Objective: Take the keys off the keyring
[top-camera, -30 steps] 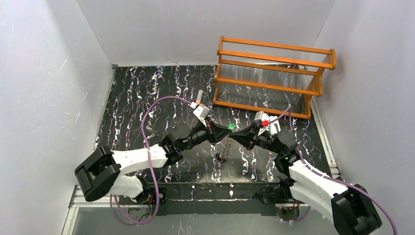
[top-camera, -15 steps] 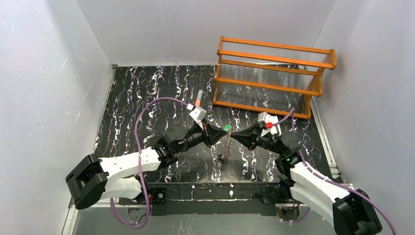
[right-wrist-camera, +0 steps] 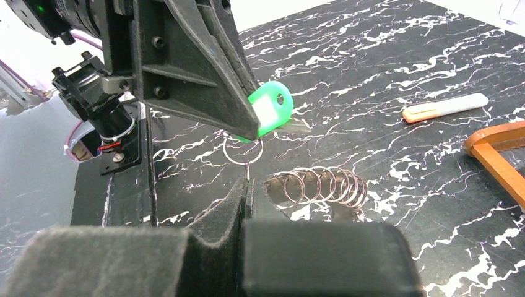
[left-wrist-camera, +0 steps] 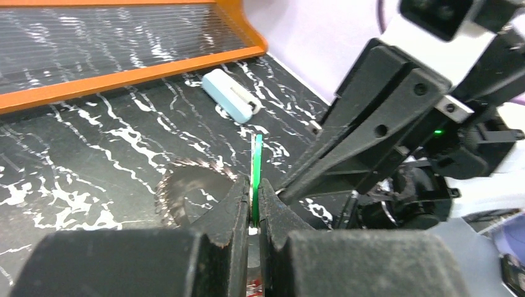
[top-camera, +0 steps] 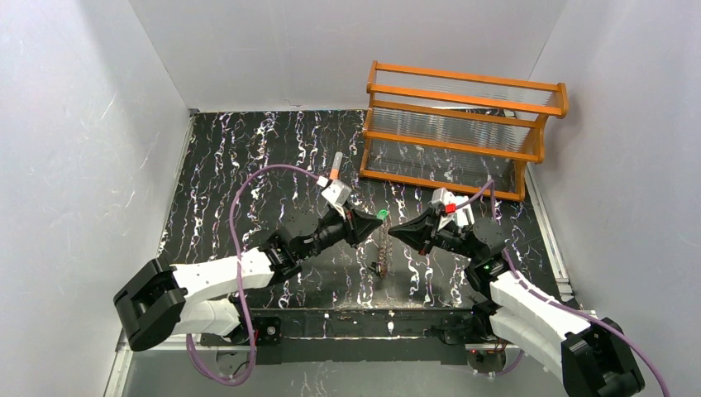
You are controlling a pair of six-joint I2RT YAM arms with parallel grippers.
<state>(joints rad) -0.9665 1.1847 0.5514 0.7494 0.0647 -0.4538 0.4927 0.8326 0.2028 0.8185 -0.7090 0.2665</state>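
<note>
The green key (left-wrist-camera: 257, 162) is being held edge-on between the closed jaws of the left gripper (left-wrist-camera: 253, 197). The right gripper (right-wrist-camera: 246, 185) is being kept shut, with a thin wire of the keyring (right-wrist-camera: 317, 185) seemingly pinched at its tips. Against a second ago, the tips, then touching, are being drawn apart. The left one is being pulled back leftward with the key, and the keyring is being stretched into a longer coil trailing toward the near edge.
</note>
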